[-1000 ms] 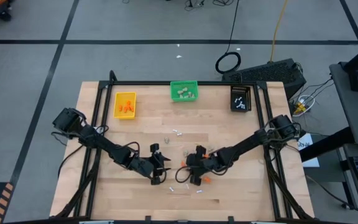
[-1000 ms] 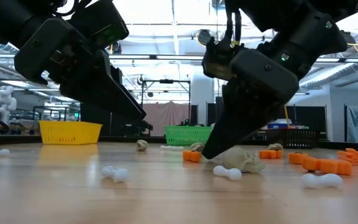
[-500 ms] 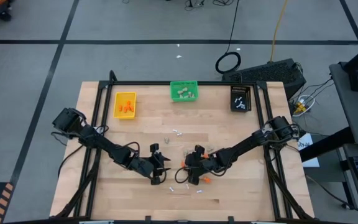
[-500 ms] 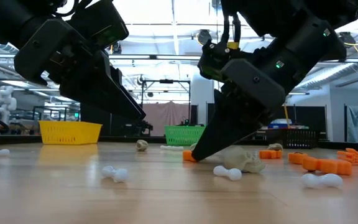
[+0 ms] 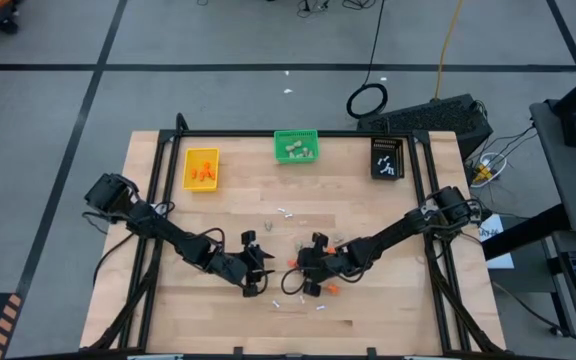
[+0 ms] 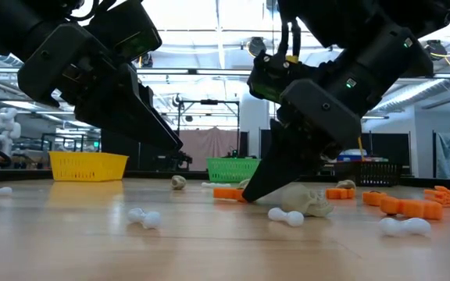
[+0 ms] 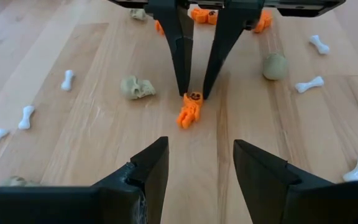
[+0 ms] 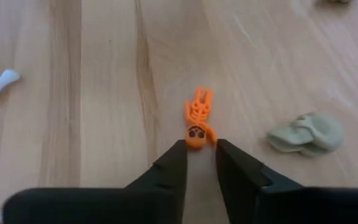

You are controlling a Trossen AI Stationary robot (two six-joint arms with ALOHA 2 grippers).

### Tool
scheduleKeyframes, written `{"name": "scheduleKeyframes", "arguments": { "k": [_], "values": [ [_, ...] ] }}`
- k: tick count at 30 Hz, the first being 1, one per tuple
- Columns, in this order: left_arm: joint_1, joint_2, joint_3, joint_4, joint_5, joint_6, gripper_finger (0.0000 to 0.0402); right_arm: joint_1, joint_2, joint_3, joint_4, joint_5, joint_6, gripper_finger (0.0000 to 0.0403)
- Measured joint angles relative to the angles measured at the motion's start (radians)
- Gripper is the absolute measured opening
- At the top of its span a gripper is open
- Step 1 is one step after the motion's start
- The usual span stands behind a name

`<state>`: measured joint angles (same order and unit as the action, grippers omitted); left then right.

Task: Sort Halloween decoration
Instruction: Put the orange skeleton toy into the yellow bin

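A tiny orange skeleton figure [image 8: 197, 119] lies flat on the wooden table [image 5: 388, 300] near its middle. My right gripper [image 8: 197, 145] slants down onto it, closing on its head. My left gripper [image 7: 199, 145] hovers open just to the table's left of it, pointing at the figure [image 7: 189, 111] with nothing between its fingers. More decoration lies scattered around: beige skulls [image 7: 136, 87], white bones [image 7: 67, 79] and orange bits [image 6: 401, 205]. My right gripper has the skeleton's round head [image 8: 195, 137] between its two fingertips [image 7: 182, 84]. The fingers slant down from the table's right side and run along the figure's length. The body [image 7: 186, 116] stretches out beyond the tips and lies on the table.
Three small bins stand along the far edge: yellow [image 5: 201, 168], green [image 5: 297, 146] and black [image 5: 387, 158]. A beige skull [image 8: 306, 134] lies close beside my right gripper. A black frame [image 5: 158, 230] borders the table. Bare wood lies near the front edge.
My right gripper has tipped a little and its fingertips have gone down and toward the table's left, onto the orange skeleton. The skeleton has turned about on the table and now lies stretched out from the fingertips toward my left gripper.
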<state>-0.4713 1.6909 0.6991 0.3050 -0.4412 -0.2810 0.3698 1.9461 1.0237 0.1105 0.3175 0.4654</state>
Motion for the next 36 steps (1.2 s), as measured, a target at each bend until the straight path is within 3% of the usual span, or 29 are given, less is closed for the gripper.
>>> {"name": "scheduleKeyframes", "arguments": {
  "k": [7, 17, 22, 36],
  "values": [
    [0.0, 0.0, 0.0, 0.0, 0.0, 0.0, 0.0177, 0.009, 0.0, 0.0, 0.008, -0.003, 0.01, 0.0054],
    [0.0, 0.0, 0.0, 0.0, 0.0, 0.0, 0.0177, 0.013, 0.0, 0.0, 0.05, 0.003, -0.049, 0.0159],
    [0.0, 0.0, 0.0, 0.0, 0.0, 0.0, 0.0177, 0.01, 0.0, 0.0, 0.05, 0.021, -0.059, 0.0184],
    [0.0, 0.0, 0.0, 0.0, 0.0, 0.0, 0.0177, -0.009, 0.04, 0.0, 0.114, -0.028, -0.066, 0.0109]
  ]
}}
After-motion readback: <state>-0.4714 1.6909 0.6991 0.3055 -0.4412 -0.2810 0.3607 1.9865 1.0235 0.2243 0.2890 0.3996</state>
